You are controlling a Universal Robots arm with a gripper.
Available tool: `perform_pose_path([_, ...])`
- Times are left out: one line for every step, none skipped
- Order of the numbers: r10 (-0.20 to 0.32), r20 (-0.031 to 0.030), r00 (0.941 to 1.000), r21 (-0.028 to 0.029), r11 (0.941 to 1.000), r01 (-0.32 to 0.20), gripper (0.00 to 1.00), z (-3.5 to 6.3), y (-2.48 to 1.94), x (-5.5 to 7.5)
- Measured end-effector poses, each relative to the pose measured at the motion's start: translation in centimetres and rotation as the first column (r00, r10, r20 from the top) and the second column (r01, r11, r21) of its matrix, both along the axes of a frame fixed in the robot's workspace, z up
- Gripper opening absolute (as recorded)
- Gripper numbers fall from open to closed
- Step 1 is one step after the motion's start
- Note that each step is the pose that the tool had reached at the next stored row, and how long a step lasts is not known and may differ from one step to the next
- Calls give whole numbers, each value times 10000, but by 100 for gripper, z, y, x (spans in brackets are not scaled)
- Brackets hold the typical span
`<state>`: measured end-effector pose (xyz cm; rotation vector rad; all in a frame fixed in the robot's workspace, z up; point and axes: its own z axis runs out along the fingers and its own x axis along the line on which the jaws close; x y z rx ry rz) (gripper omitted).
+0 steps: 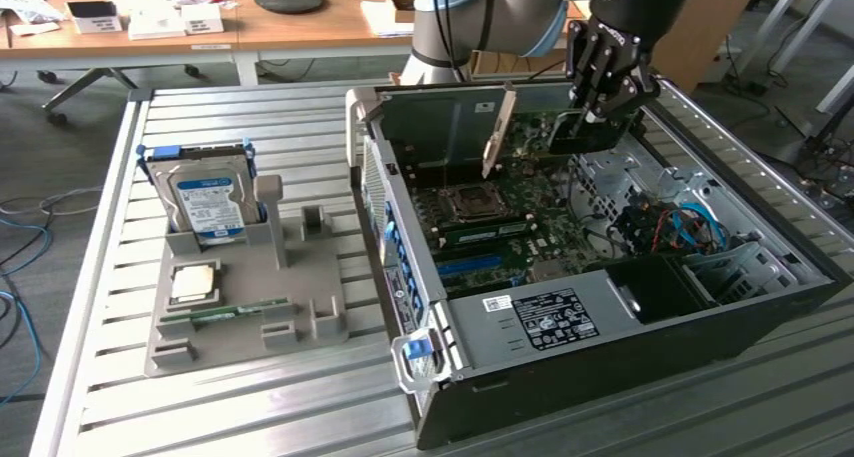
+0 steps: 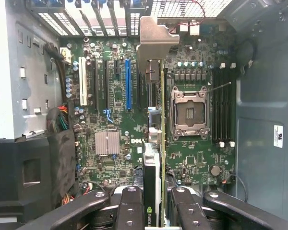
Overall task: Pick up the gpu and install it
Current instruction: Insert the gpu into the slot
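Jaws: closed on the gpu [image 2: 151, 191], with a black finger [image 2: 129, 206] against each face and the card edge-on between them in the wrist view.
Gpu position: upright inside the computer case [image 1: 641, 377], over the motherboard [image 2: 110, 120], between the blue slot [image 2: 127, 84] and the processor socket [image 2: 188, 114].
Gpu end: silvery bracket [image 2: 156, 40] pointing toward the slotted rear wall of the case.
Seating: cannot tell whether the card's lower edge is in a slot or just above one.
Case: side open, lying on the slatted metal counter [image 1: 200, 417].
Holder: grey holder [image 1: 240, 277] beside the case on the exterior view's left, well apart from the jaws.
On the holder: hard drive [image 1: 207, 192] standing upright, processor chip [image 1: 194, 282] lying flat, memory stick [image 1: 227, 312] lying in a groove.
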<state>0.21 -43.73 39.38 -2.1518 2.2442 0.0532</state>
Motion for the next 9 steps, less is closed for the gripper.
perform_pose_path([0,0,10000,0,10000,0,27,0,0,0])
perform_pose_path([0,0,10000,0,10000,0,27,0,0,0])
perform_pose_path([0,0,10000,0,10000,0,27,0,0,0])
perform_pose_path([0,0,10000,1,10000,0,27,-1,0,0])
perform_pose_path([0,1,10000,2,10000,0,27,-1,0,0])
perform_pose_path([0,1,10000,2,10000,0,27,-1,0,0])
perform_pose_path([0,1,10000,5,10000,0,27,-6,0,0])
perform_pose_path([0,2,10000,5,10000,0,27,-14,0,0])
perform_pose_path([0,1,10000,4,10000,0,27,-25,0,0])
